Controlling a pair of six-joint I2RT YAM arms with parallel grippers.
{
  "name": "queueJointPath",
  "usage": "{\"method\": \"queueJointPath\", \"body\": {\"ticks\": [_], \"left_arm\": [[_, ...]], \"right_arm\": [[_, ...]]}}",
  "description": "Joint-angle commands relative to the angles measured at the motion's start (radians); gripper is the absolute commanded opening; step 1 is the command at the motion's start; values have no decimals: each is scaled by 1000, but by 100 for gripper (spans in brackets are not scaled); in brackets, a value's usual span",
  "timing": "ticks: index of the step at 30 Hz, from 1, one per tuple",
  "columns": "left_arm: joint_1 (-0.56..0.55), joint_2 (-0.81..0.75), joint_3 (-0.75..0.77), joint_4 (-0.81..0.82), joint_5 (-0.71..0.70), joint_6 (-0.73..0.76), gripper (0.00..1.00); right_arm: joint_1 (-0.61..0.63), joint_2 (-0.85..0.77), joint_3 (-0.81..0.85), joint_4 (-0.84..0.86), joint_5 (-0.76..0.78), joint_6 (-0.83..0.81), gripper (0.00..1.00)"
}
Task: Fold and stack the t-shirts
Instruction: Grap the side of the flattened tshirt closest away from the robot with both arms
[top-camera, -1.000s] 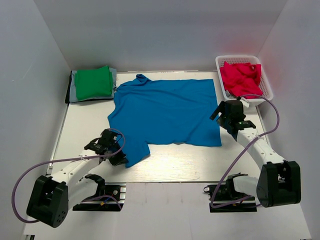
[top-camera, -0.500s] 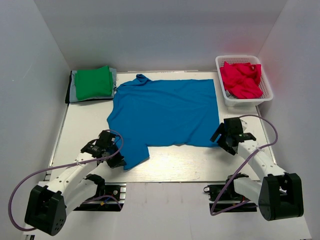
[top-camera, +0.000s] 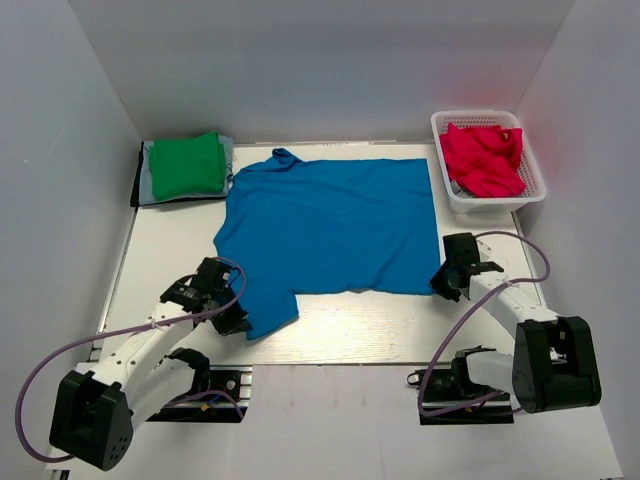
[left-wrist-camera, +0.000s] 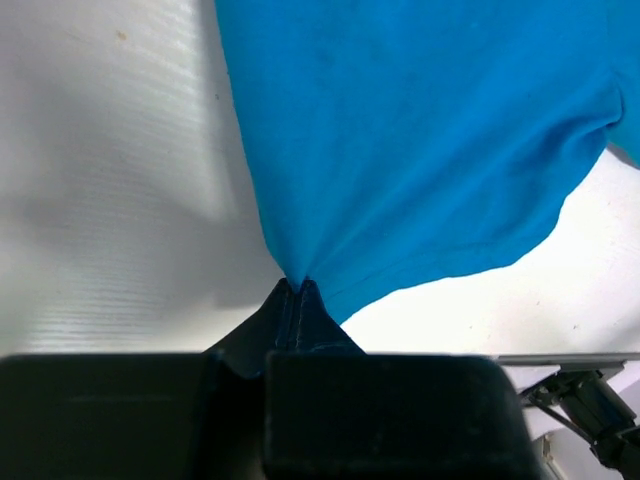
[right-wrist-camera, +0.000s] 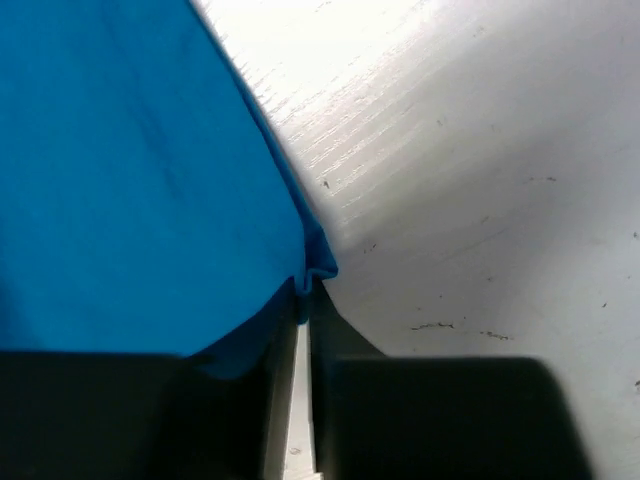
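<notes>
A bright blue t-shirt (top-camera: 330, 225) lies spread flat in the middle of the table. My left gripper (top-camera: 238, 318) is shut on its near-left sleeve corner (left-wrist-camera: 292, 275), the cloth puckered into the fingertips. At the shirt's near-right hem corner (right-wrist-camera: 315, 268) my right gripper (top-camera: 440, 285) is shut, with a fold of cloth pinched between its tips. A folded green t-shirt (top-camera: 187, 164) tops a stack of grey and dark ones (top-camera: 146, 183) at the back left. Crumpled crimson-pink t-shirts (top-camera: 483, 158) fill the basket.
The white mesh basket (top-camera: 530, 195) stands at the back right, close behind my right arm. White walls close in the table on the left, back and right. The arm bases and their cables sit at the near edge.
My right gripper has come down from beside the basket to the shirt's near-right corner and shut on it. The left gripper stays shut on the sleeve, drawn slightly nearer.
</notes>
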Motion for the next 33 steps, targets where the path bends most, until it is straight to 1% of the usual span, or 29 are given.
{"method": "queueJointPath", "body": {"ticks": [1,3,7,9,10,11,12,14,17,18,19,20,21,22,23,27,30,32,33], "left_arm": [[-4,-13,32,-40,44,1,0],[-4,-24,46,-69,66,11,0],[-4,-73,71,-156,84,20,0],[-4,-84,83,-183,138,46,0],[-4,-99,83,-183,158,67,0],[-4,-108,83,-193,187,67,0],[-4,-108,69,-193,187,78,0],[-4,-108,38,-193,222,89,0],[-4,-99,38,-112,271,89,0],[-4,-99,38,-76,290,89,0],[-4,-99,38,28,342,98,0],[-4,-99,38,90,371,98,0],[-4,-99,38,153,396,98,0],[-4,-99,50,244,411,98,0],[-4,-99,51,268,411,98,0],[5,4,158,310,352,130,0],[5,60,210,404,299,107,0],[14,90,254,435,264,98,0],[14,129,279,423,202,98,0]], "right_arm": [[-4,11,-20,-21,16,29,10],[-2,-24,-21,-56,46,38,0],[-1,-150,-20,-154,90,47,0],[0,-222,-14,-182,96,33,0],[0,-236,-3,-242,96,27,0],[-2,-262,15,-265,101,23,0],[3,-269,34,-318,104,23,0],[1,-291,45,-320,80,-3,0],[3,-291,45,-285,43,-30,0],[3,-280,43,-250,17,-39,0],[4,-261,45,-248,6,-36,0],[6,-251,45,-238,-21,-36,0],[6,-228,43,-172,-52,-39,0],[6,-217,42,-153,-68,-42,0],[9,-208,55,-140,-86,-50,0],[9,-149,124,-78,-89,-105,0],[9,-102,186,-66,-85,-122,0],[6,-61,203,-37,-89,-122,0],[9,-47,229,-28,-97,-125,0]]}}
